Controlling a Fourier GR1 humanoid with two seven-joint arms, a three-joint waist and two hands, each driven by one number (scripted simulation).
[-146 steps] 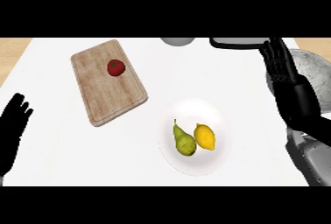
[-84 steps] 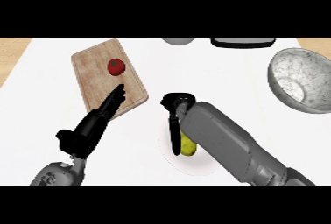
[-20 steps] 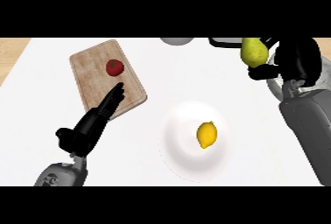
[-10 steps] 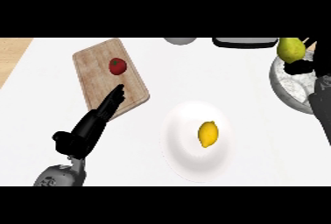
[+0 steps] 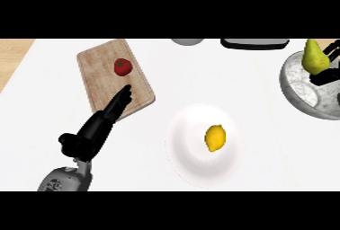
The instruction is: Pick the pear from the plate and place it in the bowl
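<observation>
Yellow-green, the pear (image 5: 313,55) stands upright at two o'clock, over the grey speckled bowl (image 5: 297,92), with the right hand (image 5: 327,74) curled round its lower part. It is off the white plate (image 5: 189,155), where only a lemon (image 5: 215,137) remains; releasing it into the bowl seems all that is left. That hand is mostly cut off at the edge. The left hand (image 5: 100,126) lies straight-fingered at nine o'clock, pointing onto the wooden board (image 5: 100,72) with its tomato (image 5: 123,66).
</observation>
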